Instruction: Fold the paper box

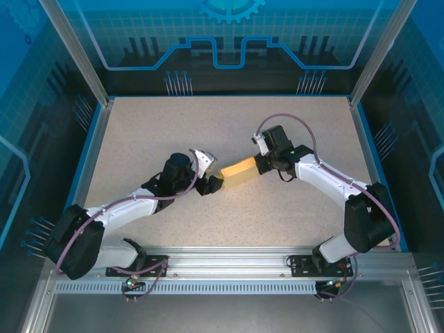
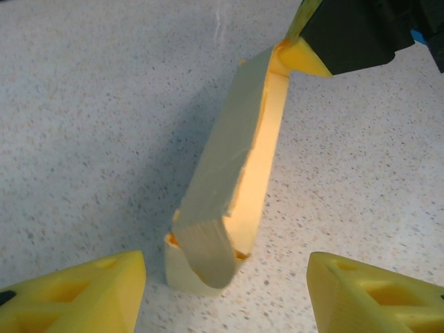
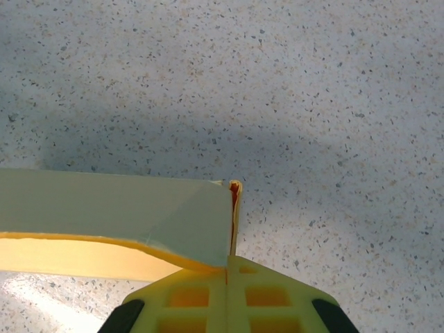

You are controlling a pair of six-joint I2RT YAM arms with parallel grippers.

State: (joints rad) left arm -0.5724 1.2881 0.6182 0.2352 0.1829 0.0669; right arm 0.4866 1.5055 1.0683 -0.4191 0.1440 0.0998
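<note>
The paper box is a pale yellow, half-formed sleeve held just above the table between my two arms. My right gripper is shut on its right end; in the right wrist view the closed fingers pinch a thin flap of the paper box. My left gripper stands open at the box's left end. In the left wrist view its yellow fingertips flank the near end of the paper box without touching it. A curled end flap hangs over that open end.
The speckled beige table has a blue rim and metal posts around it. An aluminium rail carrying both arm bases runs along the near edge. The right gripper shows dark at the far end of the box.
</note>
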